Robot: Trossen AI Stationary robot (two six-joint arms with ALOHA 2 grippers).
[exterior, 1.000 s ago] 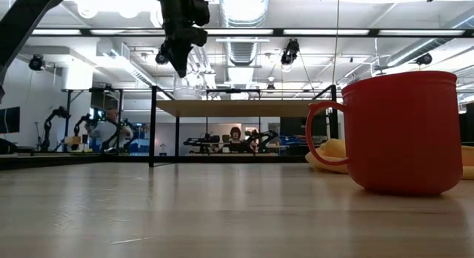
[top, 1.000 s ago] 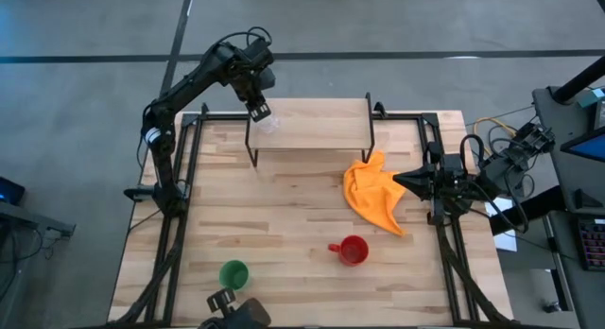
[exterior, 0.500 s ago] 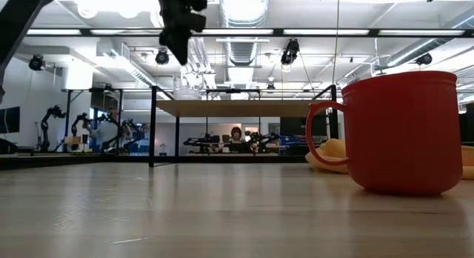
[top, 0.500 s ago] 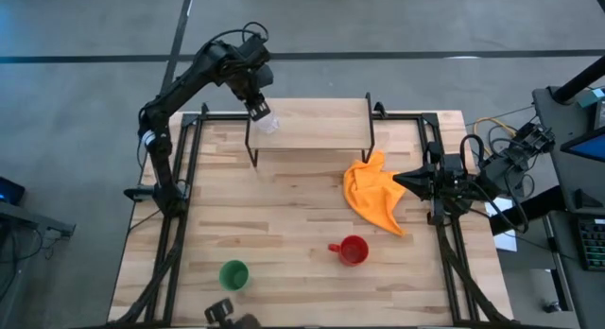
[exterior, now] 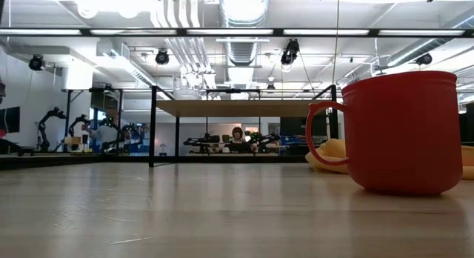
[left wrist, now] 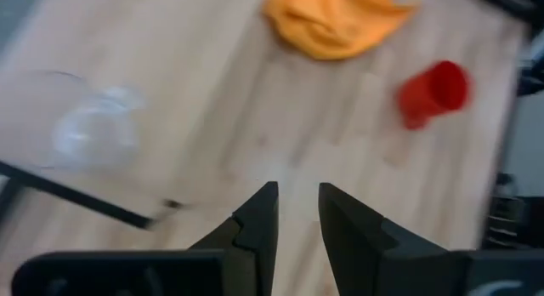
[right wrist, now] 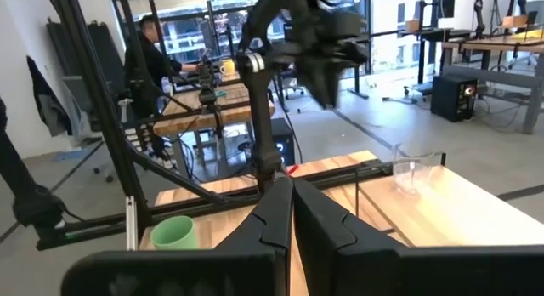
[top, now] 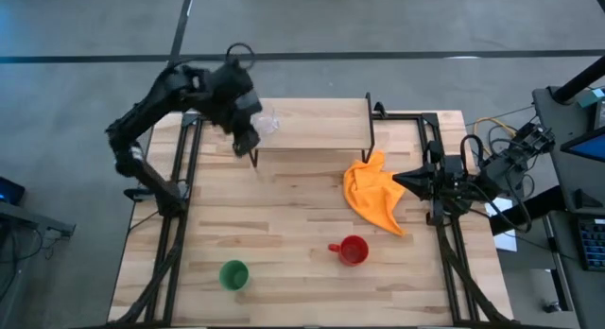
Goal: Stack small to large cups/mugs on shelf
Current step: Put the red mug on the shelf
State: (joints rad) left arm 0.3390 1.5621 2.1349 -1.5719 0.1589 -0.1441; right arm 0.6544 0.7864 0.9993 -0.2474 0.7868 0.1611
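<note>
The small clear cup [top: 267,123] stands on the left end of the shelf's wooden top [top: 317,124]; it also shows in the left wrist view [left wrist: 93,130] and the right wrist view [right wrist: 414,170]. My left gripper [top: 248,140] [left wrist: 297,207] is open and empty, high above the shelf's near left corner, apart from the cup. The red mug [top: 353,250] [exterior: 404,132] and the green cup [top: 233,274] [right wrist: 174,233] stand on the table near its front edge. My right gripper [top: 397,181] [right wrist: 291,198] is shut, waiting at the table's right side.
An orange cloth [top: 376,195] [left wrist: 336,19] lies crumpled on the table between the shelf and the red mug, well below my right gripper's tip. Black frame rails [top: 184,168] run along the table's left and right edges. A person [right wrist: 153,49] sits at a bench beyond the table.
My left gripper has drawn away from the clear cup, going up and toward the table's near left; it has left the low view at its top. The clear cup has stayed standing on the shelf's left end.
</note>
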